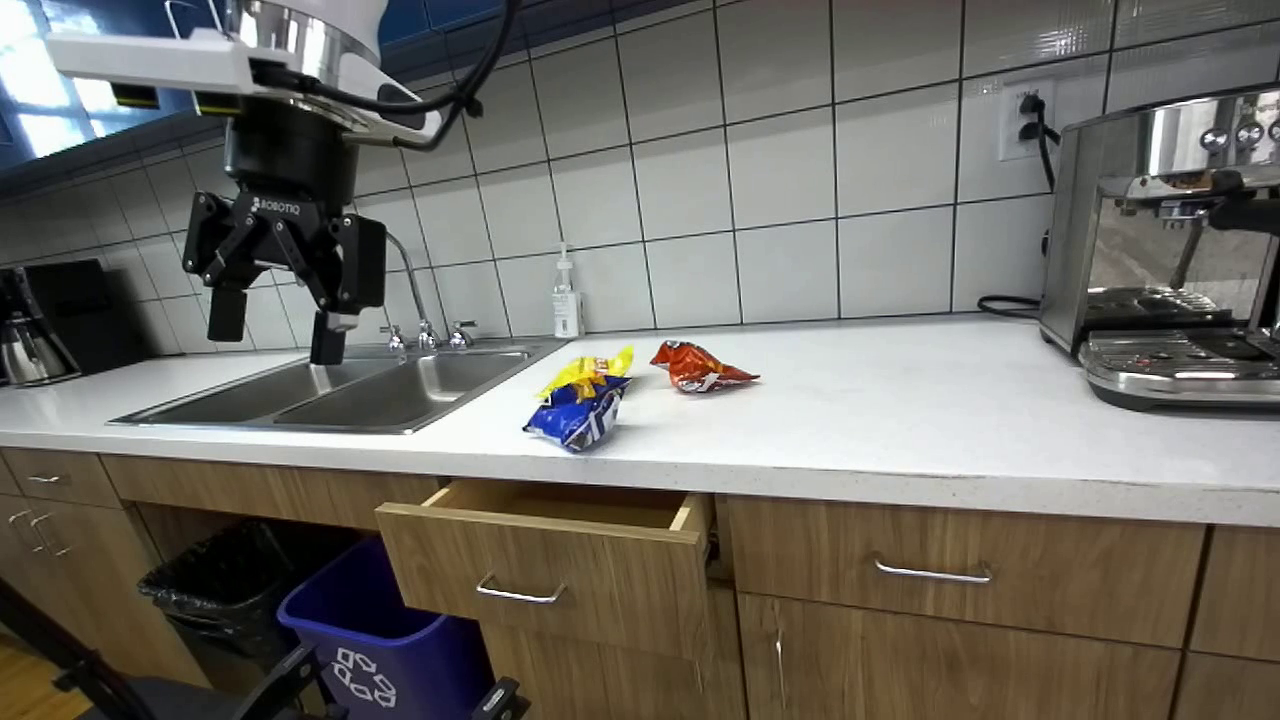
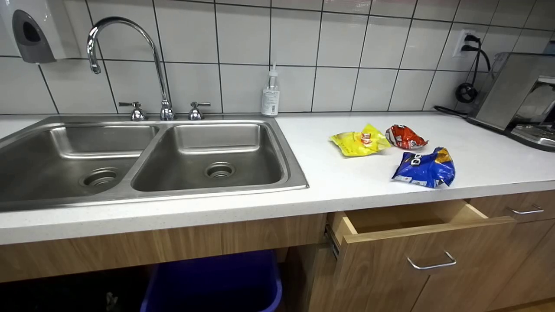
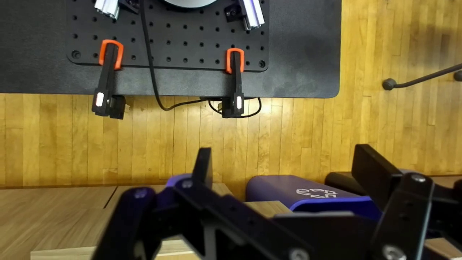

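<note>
My gripper (image 1: 278, 327) is open and empty, pointing down in the air in front of the sink side of the counter in an exterior view. Its spread fingers also show in the wrist view (image 3: 283, 157), with nothing between them. A yellow chip bag (image 1: 587, 372) (image 2: 360, 141), a blue chip bag (image 1: 580, 415) (image 2: 425, 167) and a red chip bag (image 1: 697, 367) (image 2: 405, 137) lie on the white counter in both exterior views. They are apart from the gripper. Below them, a wooden drawer (image 1: 545, 580) (image 2: 425, 242) is pulled open; its visible inside holds nothing.
A double sink (image 1: 425, 385) (image 2: 286, 173) with faucet (image 2: 162, 82), a pump bottle (image 1: 567, 300) (image 2: 271, 95) and an espresso machine (image 1: 1150, 260) stand along the counter. A blue recycling bin (image 1: 375, 650) (image 3: 288, 187) and black bin (image 1: 235, 600) sit below. Two clamps (image 3: 107, 79) (image 3: 235, 83) jut from the robot's table.
</note>
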`<state>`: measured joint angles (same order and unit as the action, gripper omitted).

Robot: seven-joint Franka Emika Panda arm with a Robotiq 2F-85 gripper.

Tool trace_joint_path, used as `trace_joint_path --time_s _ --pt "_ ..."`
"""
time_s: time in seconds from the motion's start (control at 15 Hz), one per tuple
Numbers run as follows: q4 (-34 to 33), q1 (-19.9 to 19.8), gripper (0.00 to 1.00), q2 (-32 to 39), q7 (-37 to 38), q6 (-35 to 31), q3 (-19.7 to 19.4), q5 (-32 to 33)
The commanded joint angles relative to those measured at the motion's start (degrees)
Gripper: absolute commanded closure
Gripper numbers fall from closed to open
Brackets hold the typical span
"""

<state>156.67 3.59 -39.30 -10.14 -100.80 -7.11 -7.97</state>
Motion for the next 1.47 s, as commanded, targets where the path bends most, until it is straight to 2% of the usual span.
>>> trace_joint_path --time_s 0.0,0.47,1.4 --pt "0.45 -1.16 0.00 1.13 -0.16 -3.32 1.98 0.76" --pt "2.00 -1.20 0.00 3.71 0.29 -11.65 3.04 1.65" --pt "2.19 -1.66 0.00 14.27 1.20 -27.83 3.37 2.50"
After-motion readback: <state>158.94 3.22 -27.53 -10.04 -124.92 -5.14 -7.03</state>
